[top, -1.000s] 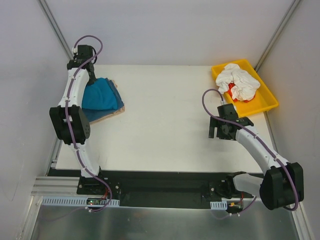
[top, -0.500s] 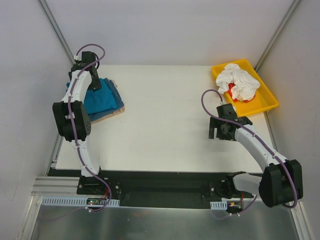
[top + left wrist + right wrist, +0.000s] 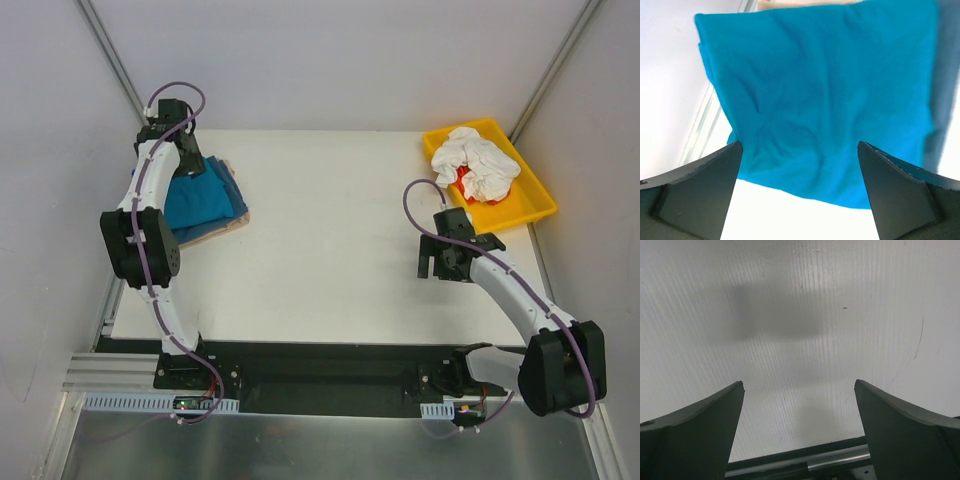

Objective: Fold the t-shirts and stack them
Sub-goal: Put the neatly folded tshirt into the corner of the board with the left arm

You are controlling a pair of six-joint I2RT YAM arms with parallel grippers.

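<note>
White table [image 3: 330, 230], grey walls on three sides. Folded t-shirts stacked at far-left corner: teal-blue shirt [image 3: 825, 100] on top, slate-blue shirt [image 3: 946, 100] showing along one edge, beige shirt [image 3: 215, 230] at the bottom. Left gripper [image 3: 799, 147] hovers over the teal layer, fingers spread wide, nothing between them. Right gripper [image 3: 799, 385] hangs over bare table on the right side, likewise spread and gripping nothing. Yellow tray [image 3: 535, 205] at far-right corner holds crumpled white cloth [image 3: 480, 165].

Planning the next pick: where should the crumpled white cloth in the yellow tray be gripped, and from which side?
Probably pinch a raised fold atop the white cloth, coming straight down: it is bunched high, and the yellow tray walls hinder a sideways approach.
</note>
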